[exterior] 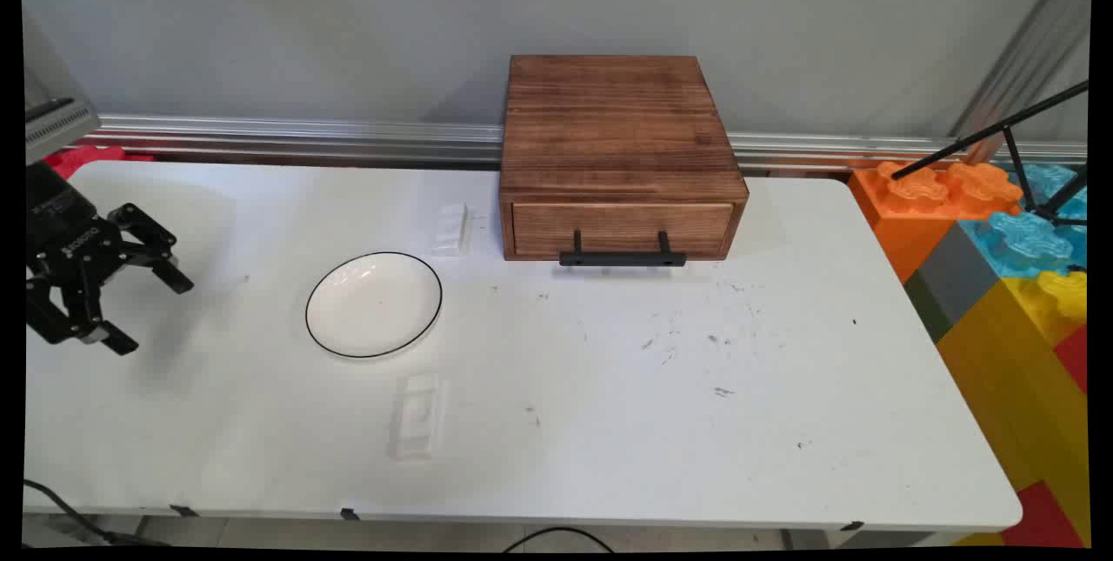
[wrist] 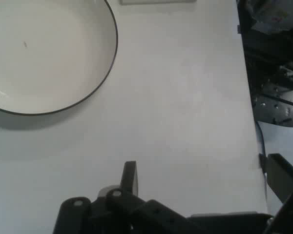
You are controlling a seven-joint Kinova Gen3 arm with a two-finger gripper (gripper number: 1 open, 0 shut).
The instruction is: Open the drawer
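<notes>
My black gripper [exterior: 152,313] hangs open just above the table's left end, nothing between its fingers. The nearest thing is a white plate with a thin black rim [exterior: 374,304], empty, a short way to the gripper's right. In the hand view the plate [wrist: 44,53] fills the upper left, while my gripper [wrist: 205,178] spreads over bare white tabletop [wrist: 185,112]. One finger [wrist: 130,176] rises at the bottom centre and the other shows at the right edge.
A closed wooden drawer box [exterior: 619,152] with a black handle [exterior: 622,259] stands at the back centre. One small white block [exterior: 452,229] lies left of it and another [exterior: 419,415] lies in front of the plate. Big coloured building blocks [exterior: 1000,265] stand off the table's right end.
</notes>
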